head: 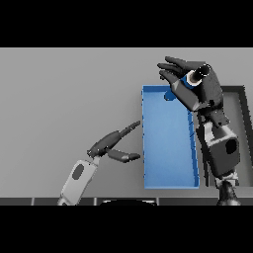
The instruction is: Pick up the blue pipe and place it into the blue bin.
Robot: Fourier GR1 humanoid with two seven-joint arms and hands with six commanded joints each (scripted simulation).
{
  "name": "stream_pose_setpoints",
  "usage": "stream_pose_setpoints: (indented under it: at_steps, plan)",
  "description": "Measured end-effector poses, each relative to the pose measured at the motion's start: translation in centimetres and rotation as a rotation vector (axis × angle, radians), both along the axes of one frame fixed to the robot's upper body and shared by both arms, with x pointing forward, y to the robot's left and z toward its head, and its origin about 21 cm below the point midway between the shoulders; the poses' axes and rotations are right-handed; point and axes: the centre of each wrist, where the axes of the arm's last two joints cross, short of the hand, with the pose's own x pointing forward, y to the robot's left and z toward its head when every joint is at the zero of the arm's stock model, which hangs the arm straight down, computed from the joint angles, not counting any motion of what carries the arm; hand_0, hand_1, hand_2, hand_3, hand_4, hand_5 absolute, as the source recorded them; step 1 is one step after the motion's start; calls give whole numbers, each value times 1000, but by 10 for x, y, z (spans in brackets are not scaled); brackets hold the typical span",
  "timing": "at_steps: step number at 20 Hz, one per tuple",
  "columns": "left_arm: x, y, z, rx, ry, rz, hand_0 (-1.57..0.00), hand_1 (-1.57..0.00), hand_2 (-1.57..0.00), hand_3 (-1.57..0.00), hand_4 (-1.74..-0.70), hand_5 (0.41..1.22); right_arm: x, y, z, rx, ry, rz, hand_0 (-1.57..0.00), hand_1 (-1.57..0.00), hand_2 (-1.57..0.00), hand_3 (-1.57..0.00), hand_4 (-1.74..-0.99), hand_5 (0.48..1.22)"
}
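1. Grey bench (64,99): a flat, plain surface carrying the work. A dark-framed grey tray (242,123) lies at its right side, partly hidden behind the right arm. It plays no part in the task and should be kept out of the release.

2. Blue bin (168,148): a long, open, shallow box just left of the tray. Its floor shows bare. The target area is generous along its length but narrow across.

3. Right hand (200,91): raised above the far right corner of the bin, fingers curled round the blue pipe and closed on it, fingertips spread toward the left. The forearm runs down alongside the bin's right wall.

4. Left hand (111,143): low over the bench, just left of the bin, fingers straight and relaxed, thumb apart, holding nothing. It stands idle and close to the bin's left wall.

5. Blue pipe (189,81): held in the right hand, one open end facing up and toward the viewer, a small blue part showing below the fingers. It hangs over the bin's far edge, not yet inside.

6. Judgement on the step in hand, which is carrying over and releasing:
   - The pipe sits near the far right corner, so a drop from this spot could strike the rim or fall into the tray.
   - Bring the hand left and nearer, over the middle of the bin's floor.
   - Lower before opening the fingers, since a pipe dropped from height is likely to bounce or roll.
   - Keep the left hand where it is, outside the bin.
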Motion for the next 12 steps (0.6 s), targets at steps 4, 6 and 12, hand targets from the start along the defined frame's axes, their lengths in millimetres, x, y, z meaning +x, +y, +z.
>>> stream_pose_setpoints:
  at_steps: [4, 6, 12]
  plan:
    - [1, 8, -5, -2, -22, -5, 1, 1, 1, 1, -874, 413, 2, -47, -21, -29, 92, -154, -1571, -1571, -1571, -1571, -1741, 1221]
    - [-3, 7, -6, -8, -32, -8, 1, 1, 1, 1, -869, 418, -3, -64, -42, 5, 162, -202, -1571, -1571, -1571, -1571, -1741, 1221]
    - [-4, 5, -6, -7, -11, -7, 1, 1, 1, 1, -877, 422, -29, -84, -103, 30, 348, -296, -1571, -1571, -1571, -1571, -1741, 1221]
